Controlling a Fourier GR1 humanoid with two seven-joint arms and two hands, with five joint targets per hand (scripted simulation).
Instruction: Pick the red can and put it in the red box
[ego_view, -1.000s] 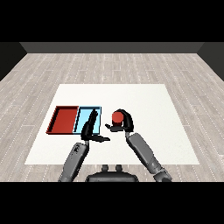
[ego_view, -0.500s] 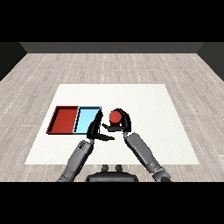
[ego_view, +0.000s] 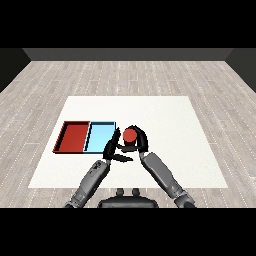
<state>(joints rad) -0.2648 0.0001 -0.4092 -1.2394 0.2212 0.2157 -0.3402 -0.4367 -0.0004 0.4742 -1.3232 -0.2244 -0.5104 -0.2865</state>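
**Red can held, red tray not reached yet**

I see my right hand (ego_view: 136, 141) curled round the red can (ego_view: 130, 136). The can is upright, near the middle of the white table (ego_view: 165, 115), just to the right of the light blue tray (ego_view: 99, 136). I cannot tell if the can is lifted or if it rests on the table.

My left hand (ego_view: 112, 149) is close beside the can, on its left. Its fingers are straight and apart, with the thumb sticking out toward the can. It holds nothing. It sits at the near right corner of the blue tray.

The red tray (ego_view: 75, 136) is the far left one of the two. The blue tray lies between it and the can. Nothing is in the red tray.

So I think the picking up part is in hand, or just done. Next the can has to go left, over the blue tray, and come down inside the red one. My left hand is in that path, so I would watch it.
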